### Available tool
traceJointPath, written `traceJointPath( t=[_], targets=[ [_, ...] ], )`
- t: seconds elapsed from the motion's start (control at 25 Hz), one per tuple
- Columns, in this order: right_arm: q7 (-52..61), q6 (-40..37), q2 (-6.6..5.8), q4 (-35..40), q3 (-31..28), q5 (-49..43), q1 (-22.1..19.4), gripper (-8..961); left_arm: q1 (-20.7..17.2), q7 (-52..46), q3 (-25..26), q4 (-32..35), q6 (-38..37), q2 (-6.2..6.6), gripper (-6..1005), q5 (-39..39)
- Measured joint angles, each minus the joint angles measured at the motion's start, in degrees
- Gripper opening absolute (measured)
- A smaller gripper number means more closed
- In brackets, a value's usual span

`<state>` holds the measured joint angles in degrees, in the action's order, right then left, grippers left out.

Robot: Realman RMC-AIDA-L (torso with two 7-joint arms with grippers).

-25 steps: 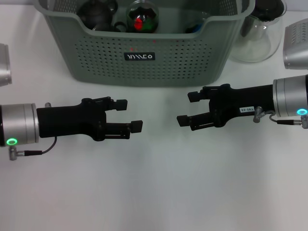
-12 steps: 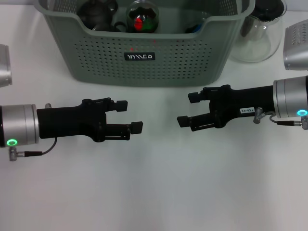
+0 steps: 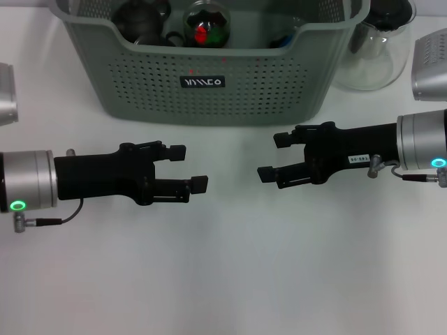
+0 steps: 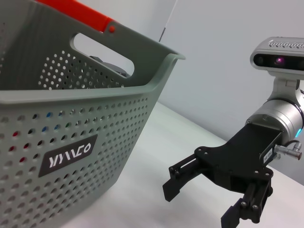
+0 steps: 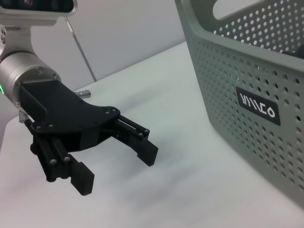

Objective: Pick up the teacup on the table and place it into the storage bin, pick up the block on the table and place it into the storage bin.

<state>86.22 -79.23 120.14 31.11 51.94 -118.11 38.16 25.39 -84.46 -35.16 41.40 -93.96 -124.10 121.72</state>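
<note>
Storage bin (image 3: pixel 209 77) at the table's (image 3: pixel 223 279) far side, left gripper (image 3: pixel 188 167) and right gripper (image 3: pixel 276 158) facing each other before it, both spread, empty.

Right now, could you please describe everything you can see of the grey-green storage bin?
The large grey-green rectangular plastic storage bin stands upright at the far side of the white table. Its walls are perforated with rows of small holes, it has handle cut-outs, and a small black label with a white logo sits on the near wall. Dark items and a round object with red inside lie in it. Neither the left gripper nor the right gripper touches it; both are open, in front of it.
</note>
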Motion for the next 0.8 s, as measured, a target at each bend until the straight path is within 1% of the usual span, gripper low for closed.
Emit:
traceJointPath(
  t=[0.8],
  targets=[
    [0.00, 0.14, 0.00, -0.19, -0.29, 0.17, 0.18, 921, 0.10, 0.00, 0.27, 0.09, -0.87, 0.09, 883, 0.00]
  ],
)
